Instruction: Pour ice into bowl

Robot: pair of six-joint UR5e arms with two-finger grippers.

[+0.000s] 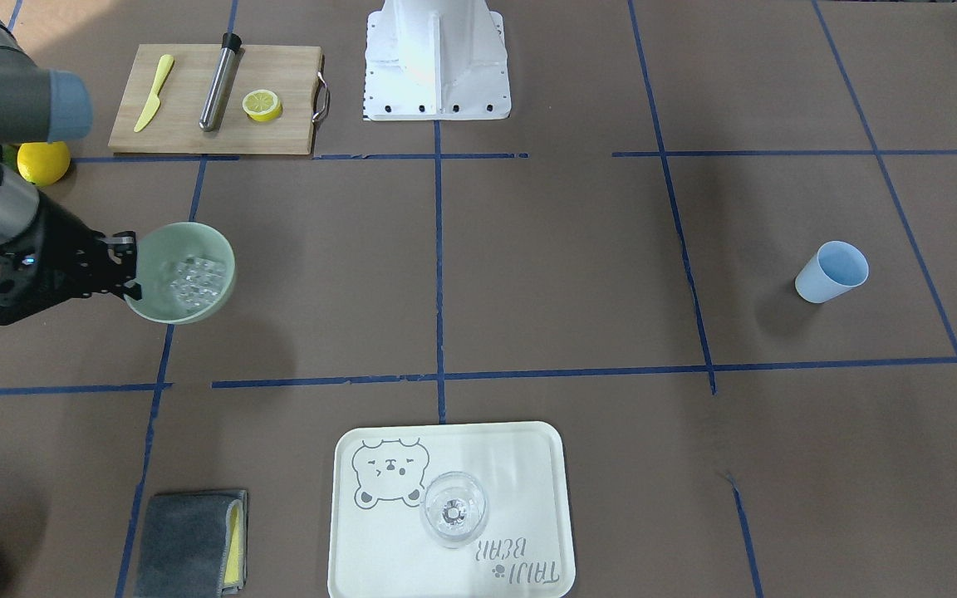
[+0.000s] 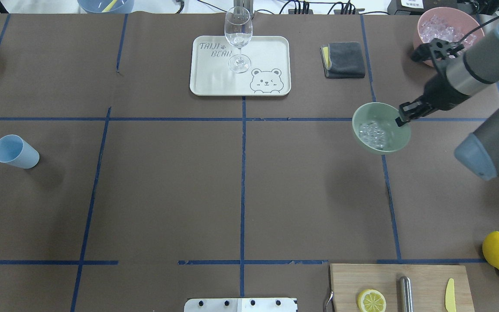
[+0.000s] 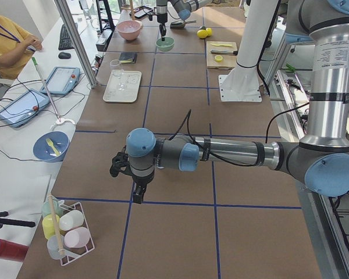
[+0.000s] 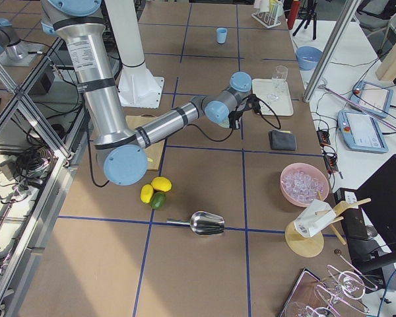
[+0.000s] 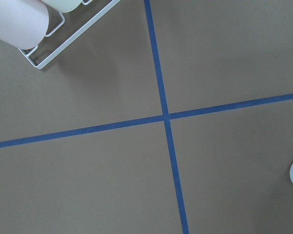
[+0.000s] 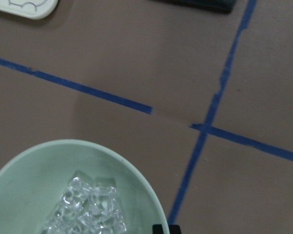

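The mint-green bowl [image 2: 394,139] hangs above the table at the right, a little tilted, its shadow on the paper below. A cluster of clear ice [image 2: 373,133] lies inside it. My right gripper [image 2: 403,118] is shut on the bowl's rim. In the front view, the gripper [image 1: 125,267] holds the bowl [image 1: 217,249] with the ice [image 1: 193,280] at the left. The right wrist view shows the bowl [image 6: 29,180] and ice [image 6: 90,209] close below. My left gripper [image 3: 138,195] shows only in the left side view, far from the bowl; I cannot tell its state.
A pink tub [image 2: 418,37] of ice stands behind the bowl. A grey cloth [image 2: 345,58], a tray [image 2: 215,82] with a wine glass [image 2: 238,39], a light blue cup [image 2: 15,151], a cutting board [image 2: 425,277] and lemons [image 2: 498,250] are spread around.
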